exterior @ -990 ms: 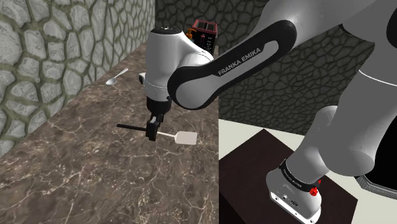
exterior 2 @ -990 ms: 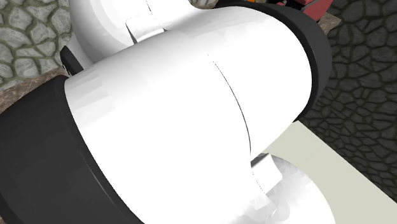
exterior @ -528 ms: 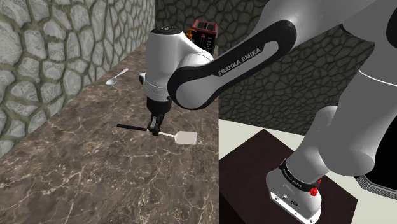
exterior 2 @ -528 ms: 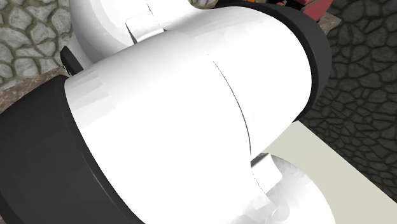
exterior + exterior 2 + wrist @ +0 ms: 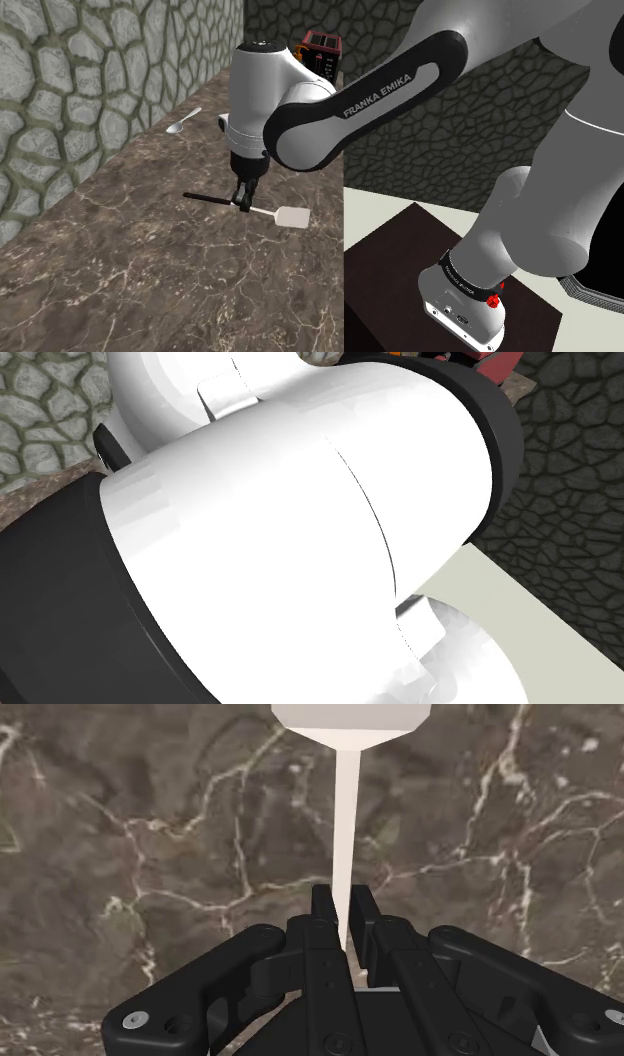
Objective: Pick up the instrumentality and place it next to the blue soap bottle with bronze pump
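The gripper stands down at the dark marbled counter, its two black fingers drawn in tight on the thin pale shank of the spatula, clasping it between them. In the shoulder view the spatula lies across the middle of the counter, black handle towards that view's left and flat white blade towards its right, the gripper at the point where handle and shank meet. The wrist view shows the gripper with the spatula running straight out from the fingers to its blade, over the counter. Well apart, by the stone wall, lies a spoon, and a red appliance stands at the far end. The arm bulks white in the second exterior view
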`<state>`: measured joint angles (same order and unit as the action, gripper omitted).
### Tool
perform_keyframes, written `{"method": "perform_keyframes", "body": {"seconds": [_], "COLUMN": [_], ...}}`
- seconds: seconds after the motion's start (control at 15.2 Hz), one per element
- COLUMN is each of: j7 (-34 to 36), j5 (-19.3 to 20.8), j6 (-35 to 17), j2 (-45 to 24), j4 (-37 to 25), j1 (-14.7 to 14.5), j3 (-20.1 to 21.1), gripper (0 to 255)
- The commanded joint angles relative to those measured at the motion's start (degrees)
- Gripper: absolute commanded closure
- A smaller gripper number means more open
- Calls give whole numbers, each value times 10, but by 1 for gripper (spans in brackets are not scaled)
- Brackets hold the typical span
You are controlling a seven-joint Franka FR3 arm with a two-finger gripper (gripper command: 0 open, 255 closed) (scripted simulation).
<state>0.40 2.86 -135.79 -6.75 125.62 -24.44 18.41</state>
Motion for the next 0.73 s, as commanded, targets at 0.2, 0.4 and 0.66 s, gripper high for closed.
{"method": "perform_keyframes", "body": {"seconds": [0.2,0.4,0.66], "j7": [-7,-11,-16], "j5": [-10,-16,-23], "j6": [33,55,84], "j2": [21,34,49], "j4": [-13,-23,-38], "j1": [2,2,3], "j3": [1,2,2], "gripper": [255,255,255]}}
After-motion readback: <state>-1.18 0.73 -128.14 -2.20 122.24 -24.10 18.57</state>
